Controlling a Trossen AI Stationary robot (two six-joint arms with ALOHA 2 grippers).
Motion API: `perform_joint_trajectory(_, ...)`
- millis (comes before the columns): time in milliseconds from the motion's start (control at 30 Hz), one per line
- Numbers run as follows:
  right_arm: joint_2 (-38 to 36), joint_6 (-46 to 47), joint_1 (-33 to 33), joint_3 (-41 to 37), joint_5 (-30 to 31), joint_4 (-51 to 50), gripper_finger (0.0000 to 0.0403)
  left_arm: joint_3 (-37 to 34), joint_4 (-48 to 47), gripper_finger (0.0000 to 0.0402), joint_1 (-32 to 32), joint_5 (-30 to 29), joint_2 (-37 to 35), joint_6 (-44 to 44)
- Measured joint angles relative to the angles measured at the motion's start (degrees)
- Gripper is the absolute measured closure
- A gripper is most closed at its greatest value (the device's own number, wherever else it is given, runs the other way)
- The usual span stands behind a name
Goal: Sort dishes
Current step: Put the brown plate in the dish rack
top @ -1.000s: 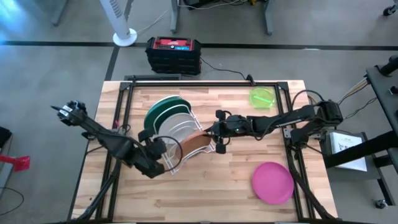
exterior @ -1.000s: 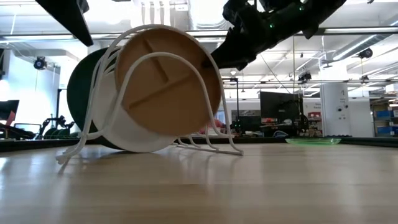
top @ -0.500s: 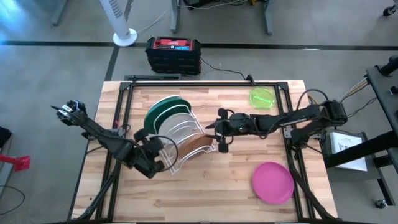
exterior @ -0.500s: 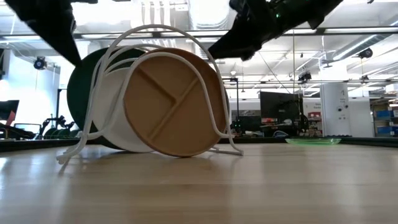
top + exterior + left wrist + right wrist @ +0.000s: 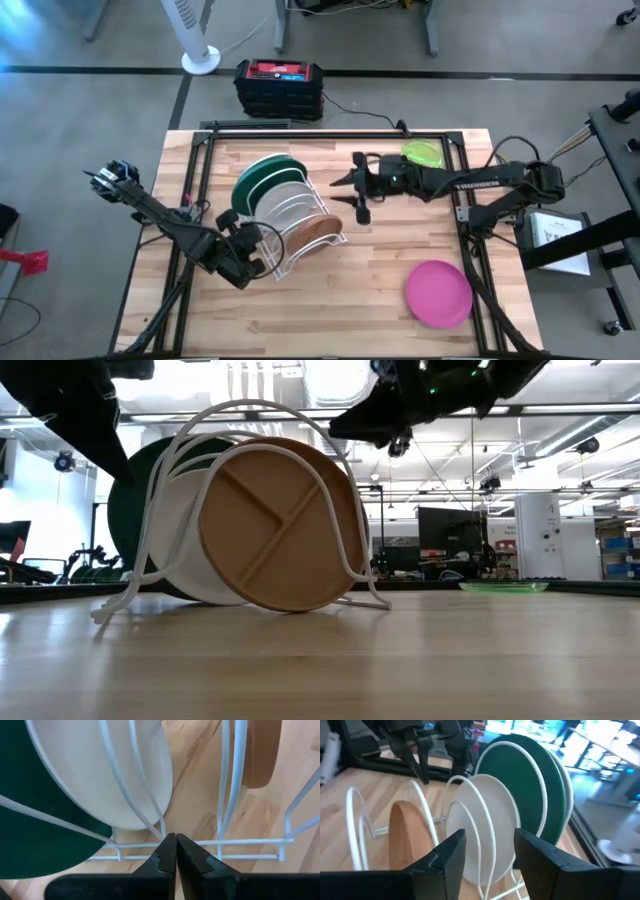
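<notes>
On the wooden table [image 5: 380,290], left of centre in the high view: white wire dish rack [image 5: 292,205], not shifted against a second ago.

Inside the rack, at the back: dark green plate [image 5: 256,176], upright. Just in front of it: white plate [image 5: 180,550], also upright.

At the front slot of the rack: brown plate [image 5: 320,232], leaning on the wire. Held up at this slot a second ago; now down on its edge and let go. Judged as placed, so three of five dishes sorted.

Toward the lower right of the high view: pink plate [image 5: 438,293], flat on the table, well apart from the rack. Likely next to be fetched.

Near the upper edge, right of centre: lime-green plate [image 5: 422,155], flat, also waiting.

Right of the rack, pulled back toward upper right: right gripper [image 5: 352,196], fingers [image 5: 445,860] apart with nothing between, no longer touching the brown plate.

At the lower left foot of the rack: left gripper [image 5: 175,851], fingers pressed together, holding nothing, raised well above the base wire.
</notes>
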Motion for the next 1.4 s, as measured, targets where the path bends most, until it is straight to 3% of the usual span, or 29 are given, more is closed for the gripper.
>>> perform_joint_trajectory(300,9.77,0.06,-5.29,8.70,-11.60,-3.59,0.0280,-0.49,-0.54,0.0401,0.02,-2.46,-0.04,-0.10)
perform_joint_trajectory(733,22.06,-5.79,-5.30,25.94,-11.98,-20.86,0.0274,-8.48,7.67,0.0401,0.04,-7.02,-0.02,-3.40)
perform_joint_trajectory(1000,22.64,-7.36,-5.25,27.36,-12.44,-22.62,0.0263,-11.14,9.09,0.0401,0.04,-9.98,0.02,-4.19)
perform_joint_trajectory(1400,24.68,-6.34,-5.24,27.25,-14.48,-22.46,0.0283,-16.21,15.78,0.0401,0.07,-13.95,0.04,-4.96)
